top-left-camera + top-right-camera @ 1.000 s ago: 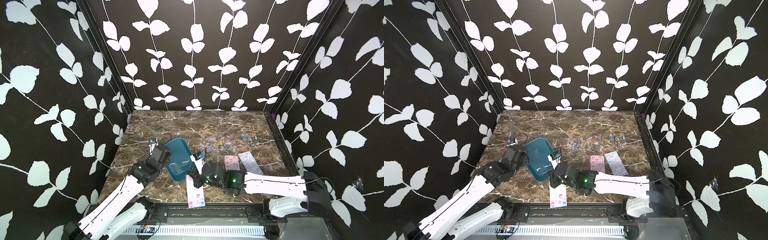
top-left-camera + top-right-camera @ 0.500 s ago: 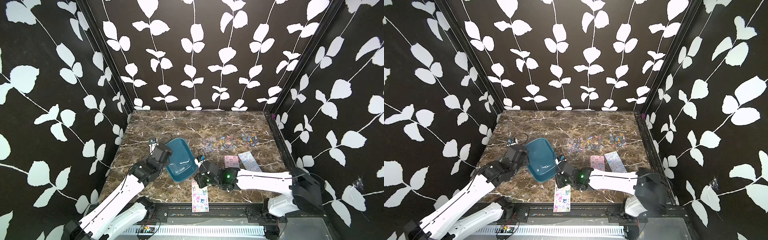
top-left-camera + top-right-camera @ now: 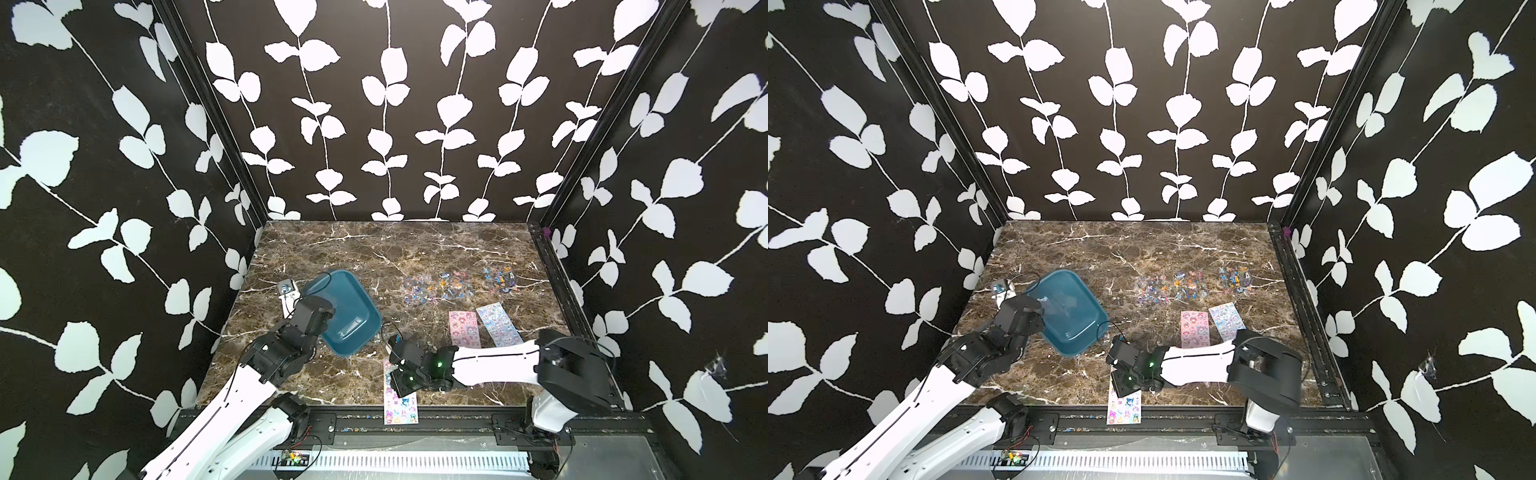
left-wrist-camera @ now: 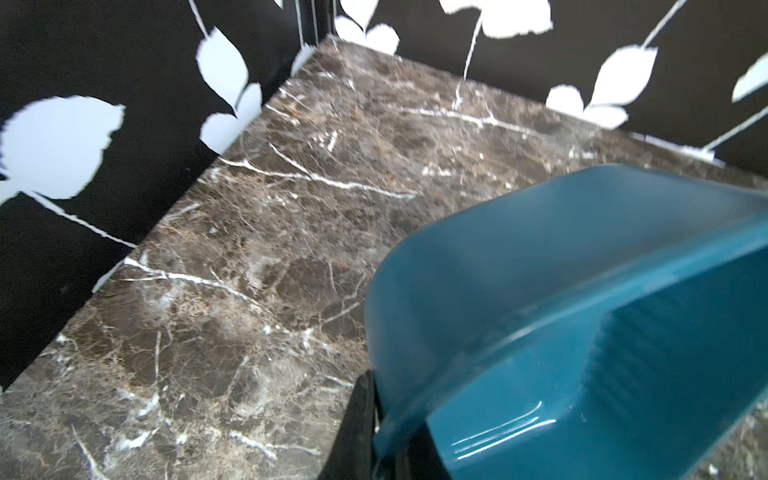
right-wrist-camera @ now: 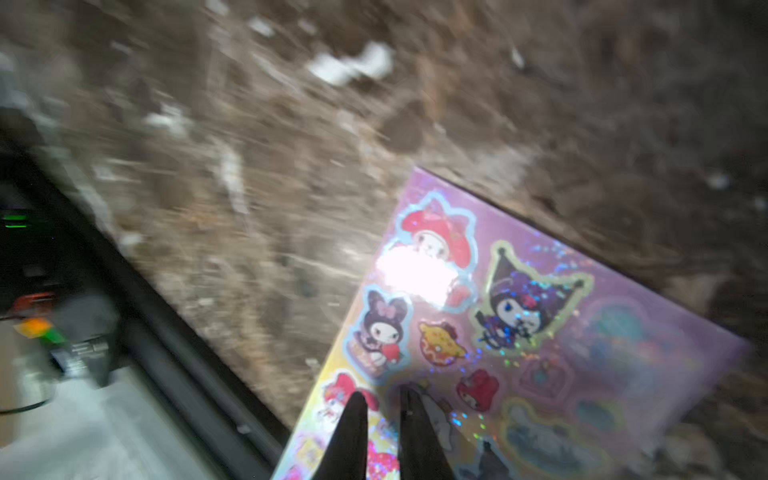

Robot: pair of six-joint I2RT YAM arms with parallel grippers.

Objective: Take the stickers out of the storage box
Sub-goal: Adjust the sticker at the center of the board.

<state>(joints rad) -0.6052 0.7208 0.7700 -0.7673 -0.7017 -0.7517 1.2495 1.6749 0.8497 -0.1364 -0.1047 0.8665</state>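
While L claw [image 3: 327, 322] holds storage box [image 3: 353, 311], sticker sheet [image 5: 519, 332] beneath R claw [image 5: 380, 401].

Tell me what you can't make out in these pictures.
Left hand: in both top views, hidden behind its wrist.
Pink sticker sheet, far end: top views, under the right hand.
Clear sheets, their stickers: top views, too small.
Table in right wrist view: motion-blurred.

I saw the teal storage box [image 3: 347, 309] tilted and empty. Five stickers [image 3: 464, 328] lay flat on the table [image 3: 374, 245]; a pink sheet [image 3: 401, 406] overhung its near edge
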